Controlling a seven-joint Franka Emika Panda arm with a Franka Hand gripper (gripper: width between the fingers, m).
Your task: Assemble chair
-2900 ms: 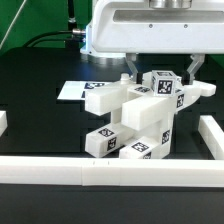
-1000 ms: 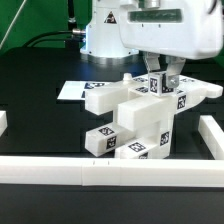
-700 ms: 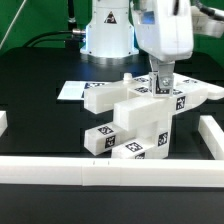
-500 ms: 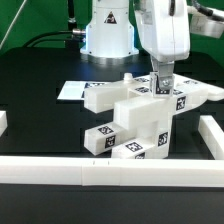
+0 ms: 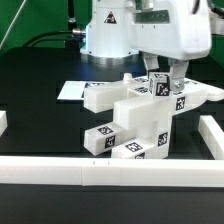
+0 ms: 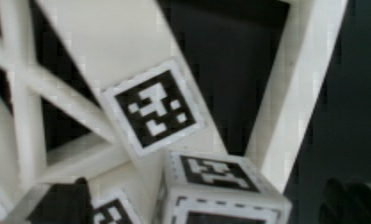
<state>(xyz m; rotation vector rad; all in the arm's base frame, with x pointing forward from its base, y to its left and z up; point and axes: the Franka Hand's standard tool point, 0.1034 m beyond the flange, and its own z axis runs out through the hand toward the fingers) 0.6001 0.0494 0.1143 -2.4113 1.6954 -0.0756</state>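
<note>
Gripper (image 5: 165,78) hangs over the top of the chair (image 5: 125,112), one finger on each side of a small cube (image 5: 160,88); it is not squeezing the cube. From the exterior view's left: one marker board (image 5: 68,91) lying flat, then one joined chair body standing in the middle, near the front border rail (image 5: 110,172). No loose parts show, so assembly looks nearly done, with probably only this cube and a second one left to seat. Three rail pieces are visible.
</note>
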